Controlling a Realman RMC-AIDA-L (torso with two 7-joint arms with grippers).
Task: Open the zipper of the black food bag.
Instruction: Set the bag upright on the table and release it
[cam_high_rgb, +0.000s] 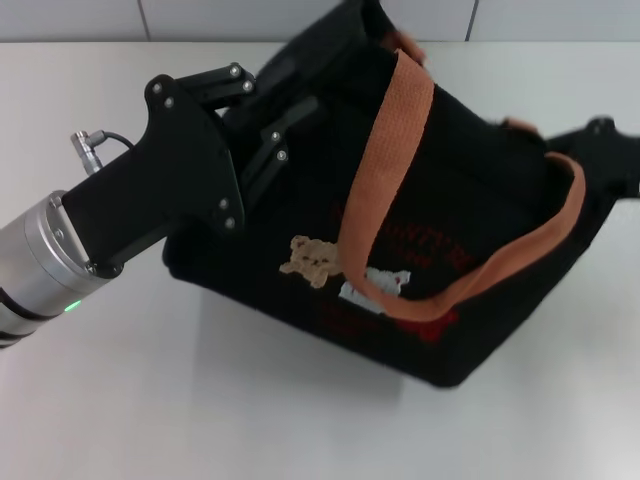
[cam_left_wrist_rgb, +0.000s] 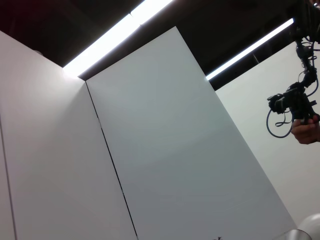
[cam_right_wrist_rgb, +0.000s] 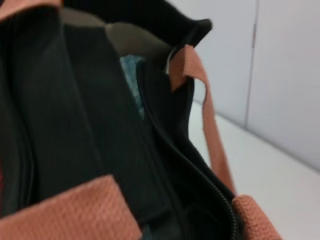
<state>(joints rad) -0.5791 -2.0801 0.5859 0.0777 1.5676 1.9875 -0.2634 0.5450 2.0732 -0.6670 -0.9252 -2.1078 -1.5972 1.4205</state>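
On the white surface (cam_high_rgb: 120, 400), backed by pale wall panels, the black food bag (cam_high_rgb: 470, 220) sits tilted. The left claw (cam_high_rgb: 262, 130) presses at its upper left corner, fingers nearly closed. The right claw (cam_high_rgb: 600, 150) is beside the bag's far right end; I cannot tell its grip. The zipper (cam_right_wrist_rgb: 210, 187) track lies parted along the rim.

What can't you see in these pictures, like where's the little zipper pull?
- Zipper pull: not visible; the right wrist view shows only zipper track.
- Left gripper: in the head view its fingertips blend into the black food bag.
- Right gripper: head view shows only a dark part behind the bag.
- Left wrist view: mostly wall panels.
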